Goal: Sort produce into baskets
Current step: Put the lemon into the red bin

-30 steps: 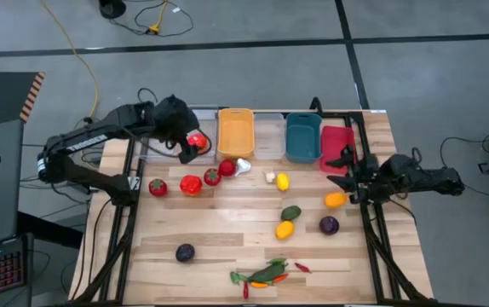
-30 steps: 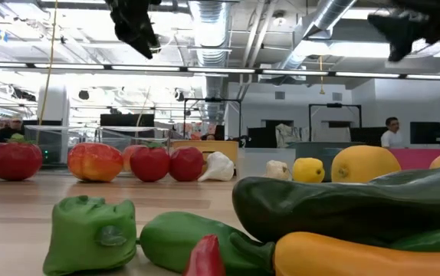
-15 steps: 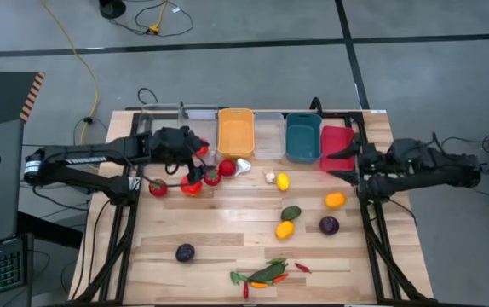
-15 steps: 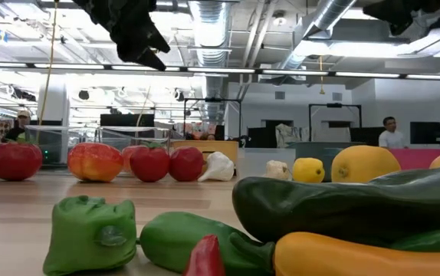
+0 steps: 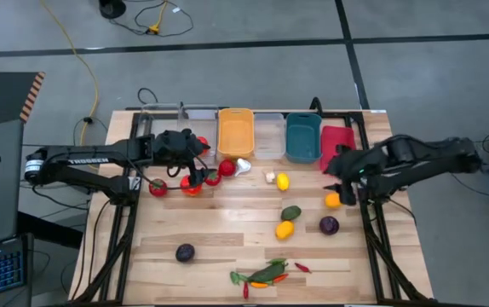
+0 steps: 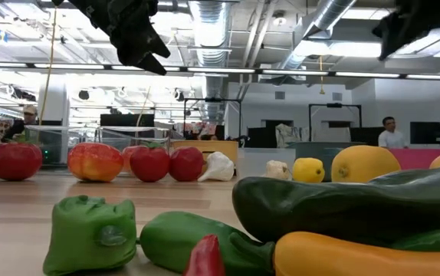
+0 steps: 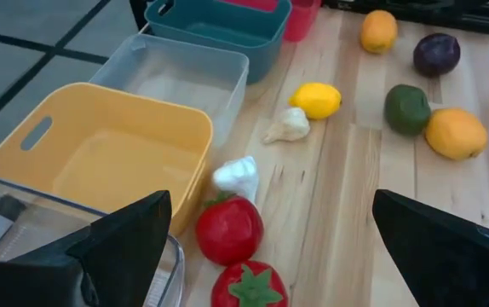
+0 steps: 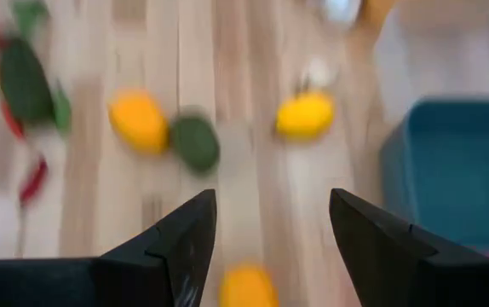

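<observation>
My left gripper (image 5: 195, 164) (image 7: 270, 286) is open and empty, above the row of red tomatoes (image 5: 212, 177) (image 7: 229, 230) near the orange-yellow basket (image 5: 235, 132) (image 7: 100, 158). My right gripper (image 5: 341, 177) (image 8: 266, 247) is open and empty, pointing down above a small orange (image 5: 333, 200) (image 8: 246, 288), which rests on the table in front of the red basket (image 5: 336, 145). A red piece (image 5: 200, 141) shows at the clear basket left of the orange-yellow one. A clear basket (image 5: 269, 135) and a teal basket (image 5: 302, 136) stand in the row between them.
On the table lie white garlic (image 5: 244, 166), a lemon (image 5: 283, 181), a green piece (image 5: 290, 212), a yellow-orange fruit (image 5: 284, 229), two purple balls (image 5: 329, 225) (image 5: 185, 252), and a pile of green pieces and chilies (image 5: 266, 275) near the front edge.
My left gripper has moved from over the clear basket toward the table's near edge and down, to above the tomatoes; the red piece stays at the basket. My right gripper has tipped down toward the orange.
</observation>
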